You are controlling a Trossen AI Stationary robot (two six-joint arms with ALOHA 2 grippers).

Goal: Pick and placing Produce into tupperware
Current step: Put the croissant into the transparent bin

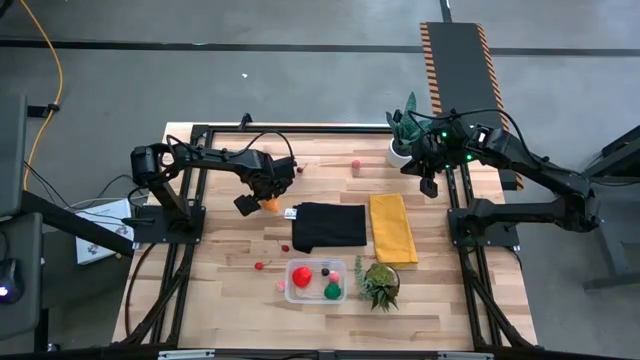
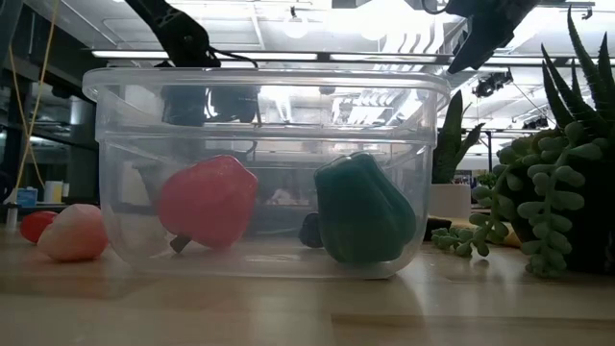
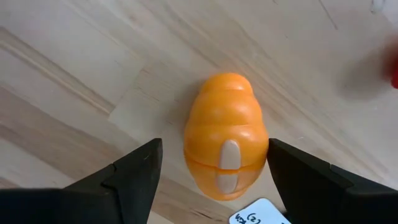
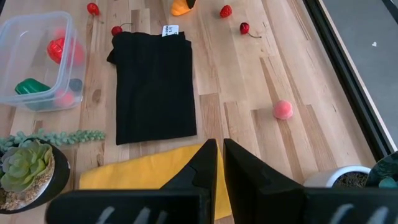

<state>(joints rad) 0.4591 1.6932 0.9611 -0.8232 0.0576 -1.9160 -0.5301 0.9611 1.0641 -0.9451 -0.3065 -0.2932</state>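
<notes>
So the left gripper (image 3: pixel 214 180) is hovering right over the orange toy vegetable (image 3: pixel 225 143), fingers spread wide with one on each side of it, not touching it as far as I can see. The orange piece just lies on the wooden table (image 1: pixel 230 290), a bit left of the black cloth (image 1: pixel 328 226), right next to that cloth's white tag.

The tupperware (image 1: pixel 316 280) sits near the front edge of the table, below the black cloth. Inside: a red pepper-looking thing (image 2: pixel 208 202), a green one (image 2: pixel 365 209) and a small dark berry between them. A pink piece (image 2: pixel 73 234) and a little red one lie outside, just beside the tub.

The right gripper (image 4: pixel 219 163) is parked at the back right near the white plant pot (image 1: pixel 399 153), fingers pressed together, holding nothing. A yellow cloth (image 1: pixel 392 228) lies beside the black one.
</notes>
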